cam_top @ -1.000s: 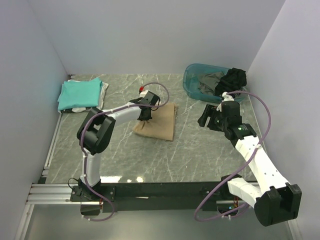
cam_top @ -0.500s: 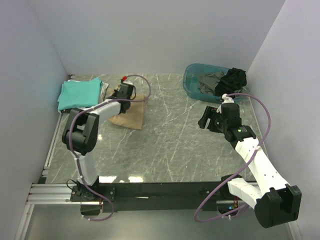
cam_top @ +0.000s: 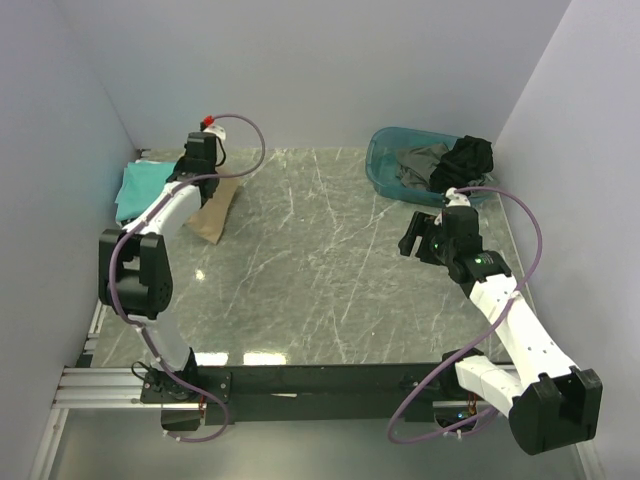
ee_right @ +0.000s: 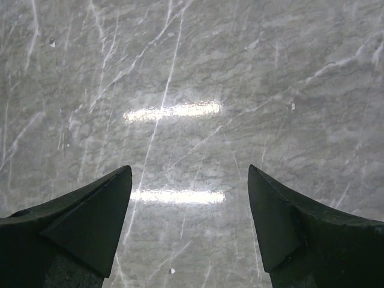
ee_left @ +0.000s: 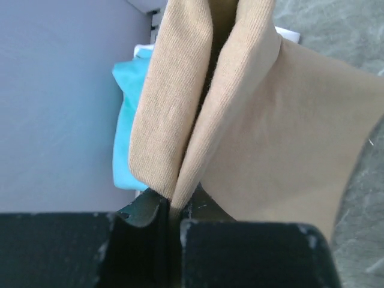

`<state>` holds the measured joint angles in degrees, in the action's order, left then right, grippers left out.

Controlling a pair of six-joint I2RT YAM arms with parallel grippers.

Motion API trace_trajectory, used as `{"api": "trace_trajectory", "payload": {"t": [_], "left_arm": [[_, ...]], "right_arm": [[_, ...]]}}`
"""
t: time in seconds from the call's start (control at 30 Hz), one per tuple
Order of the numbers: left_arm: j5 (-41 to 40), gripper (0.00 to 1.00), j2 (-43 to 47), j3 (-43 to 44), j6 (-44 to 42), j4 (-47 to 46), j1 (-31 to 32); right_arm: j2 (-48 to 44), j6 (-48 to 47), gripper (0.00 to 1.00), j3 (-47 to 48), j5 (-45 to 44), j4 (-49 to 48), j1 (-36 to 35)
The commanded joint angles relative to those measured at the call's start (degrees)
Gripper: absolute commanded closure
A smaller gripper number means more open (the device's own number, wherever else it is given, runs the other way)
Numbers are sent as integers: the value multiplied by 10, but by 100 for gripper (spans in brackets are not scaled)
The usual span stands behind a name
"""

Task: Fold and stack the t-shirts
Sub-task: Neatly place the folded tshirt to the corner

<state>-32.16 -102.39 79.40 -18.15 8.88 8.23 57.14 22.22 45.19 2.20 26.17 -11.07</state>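
Note:
My left gripper (cam_top: 207, 178) is shut on a fold of the folded tan t-shirt (cam_top: 216, 209), which hangs tilted at the back left. In the left wrist view the tan t-shirt (ee_left: 270, 120) fills the frame, pinched between my jaws (ee_left: 171, 210). The folded teal t-shirt (cam_top: 140, 185) lies just left of it by the wall, and shows as a teal t-shirt edge (ee_left: 127, 120) behind the tan cloth. A white cloth edge (cam_top: 160, 216) peeks from under the teal one. My right gripper (cam_top: 413, 236) hovers open and empty over bare marble (ee_right: 189, 180).
A teal plastic basket (cam_top: 385, 165) at the back right holds dark grey and black garments (cam_top: 465, 158). White walls close in the left, back and right sides. The marble table (cam_top: 320, 270) lies between the two arms.
My left arm has swung the tan t-shirt from the table's middle to the back left, beside the teal t-shirt. The right arm has hardly moved.

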Motion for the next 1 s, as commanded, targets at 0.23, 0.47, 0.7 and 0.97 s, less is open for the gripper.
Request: {"api": "trace_trajectory", "payload": {"t": [0.23,0.47,0.7,0.97], "left_arm": [[48,99,44,86,-14,36,-22],[75,99,55,121,1,59,-23],[86,99,62,160,6,88,-23],[98,99,85,168,-3,81,-24]], "right_arm": [[-12,6,15,-2,-21,-15,7],[-18,9,14,-4,-33,-16,8],[-19,9,14,-5,-31,-17,9],[-14,9,14,-4,-33,-17,11]]}}
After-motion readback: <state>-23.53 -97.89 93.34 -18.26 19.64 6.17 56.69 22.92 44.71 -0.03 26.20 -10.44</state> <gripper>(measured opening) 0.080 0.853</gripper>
